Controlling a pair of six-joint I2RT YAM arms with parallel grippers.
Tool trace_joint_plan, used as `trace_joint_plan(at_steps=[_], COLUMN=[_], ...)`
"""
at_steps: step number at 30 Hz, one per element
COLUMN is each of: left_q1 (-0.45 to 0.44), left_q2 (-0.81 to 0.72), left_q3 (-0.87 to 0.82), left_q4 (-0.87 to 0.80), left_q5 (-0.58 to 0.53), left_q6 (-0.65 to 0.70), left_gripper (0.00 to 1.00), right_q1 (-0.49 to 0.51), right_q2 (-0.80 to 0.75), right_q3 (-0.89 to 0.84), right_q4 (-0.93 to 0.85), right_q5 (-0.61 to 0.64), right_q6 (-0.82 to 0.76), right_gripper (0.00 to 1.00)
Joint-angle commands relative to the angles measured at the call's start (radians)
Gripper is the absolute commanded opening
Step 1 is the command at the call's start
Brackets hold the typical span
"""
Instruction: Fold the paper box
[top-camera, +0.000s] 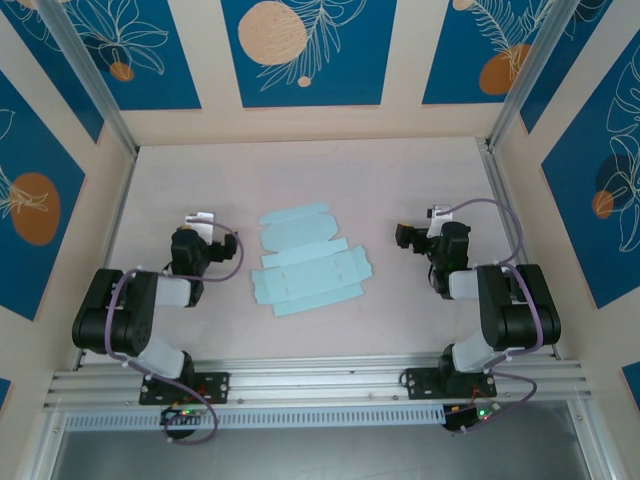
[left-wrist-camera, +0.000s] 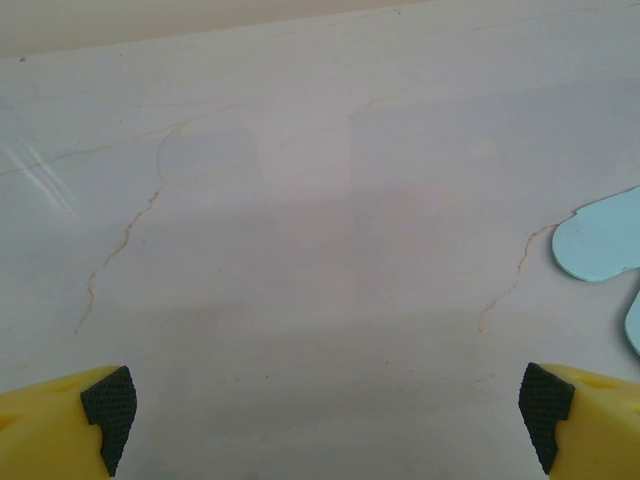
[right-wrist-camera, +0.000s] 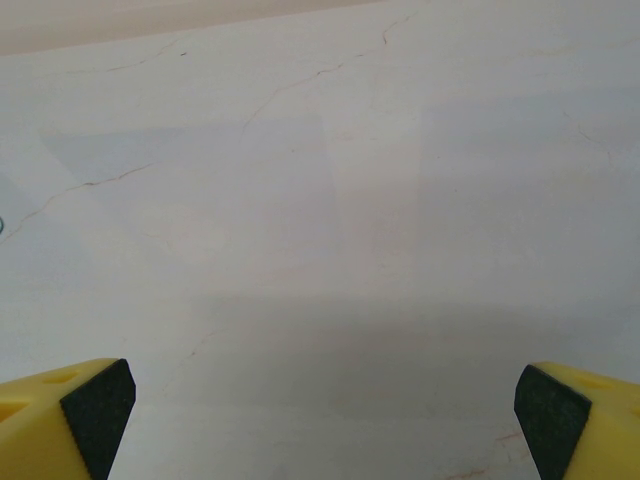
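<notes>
- The paper box (top-camera: 305, 262) lies flat and unfolded at the middle of the pale worktop (top-camera: 400, 180), with flaps reaching toward 12 and 6 o'clock.
- The left hand (left-wrist-camera: 327, 420) sits at the sheet's 9 o'clock, not touching it, jaws wide apart over bare worktop. A rounded flap shows at 3 o'clock in its wrist view.
- The right hand (right-wrist-camera: 322, 420) sits at the sheet's 3 o'clock, well apart from it, jaws likewise spread wide over bare worktop.

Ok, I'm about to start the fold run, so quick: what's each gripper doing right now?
Left gripper: open, holding nothing.
Right gripper: open, holding nothing.
The paper box lies flat between them, apart from both.
</notes>
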Motion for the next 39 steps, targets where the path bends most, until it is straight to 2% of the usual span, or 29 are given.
trace_joint_plan(at_steps=[1, 4, 8, 12, 15, 20, 24, 28, 33, 39], left_q1=[0.014, 0.014, 0.014, 0.014, 0.014, 0.014, 0.015, 0.014, 0.012, 0.012], left_q2=[-0.033, -0.089, -0.201, -0.311, -0.384, -0.452, -0.449, -0.411, -0.353, -0.291], left_q3=[0.036, 0.015, -0.005, 0.023, 0.042, 0.081, 0.136, 0.199, 0.231, 0.258], left_q4=[-0.058, -0.063, -0.121, -0.247, -0.333, -0.494, -0.65, -0.79, -0.883, -1.007], left_q5=[0.05, 0.013, -0.041, -0.07, -0.071, -0.081, -0.071, -0.007, 0.103, 0.149], left_q6=[0.028, 0.014, -0.007, -0.047, -0.11, -0.27, -0.384, -0.442, -0.516, -0.525], left_gripper=[1.0, 1.0, 1.0, 1.0, 1.0, 1.0, 1.0, 1.0, 1.0, 1.0], right_q1=[-0.006, -0.006, -0.005, 0.01, 0.014, 0.023, 0.026, 0.034, 0.072, 0.151], right_q2=[-0.019, -0.04, -0.085, -0.158, -0.246, -0.389, -0.463, -0.471, -0.407, -0.283], right_q3=[0.043, 0.081, 0.181, 0.169, 0.163, 0.196, 0.232, 0.288, 0.374, 0.474], right_q4=[-0.034, -0.114, -0.337, -0.38, -0.428, -0.612, -0.776, -0.925, -1.081, -1.188], right_q5=[-0.028, -0.009, 0.018, 0.044, 0.051, 0.067, 0.055, 0.014, -0.029, -0.069], right_q6=[-0.023, -0.018, 0.006, 0.018, 0.052, 0.13, 0.199, 0.258, 0.313, 0.35], right_gripper=[1.0, 1.0, 1.0, 1.0, 1.0, 1.0, 0.99, 1.0, 1.0, 1.0])
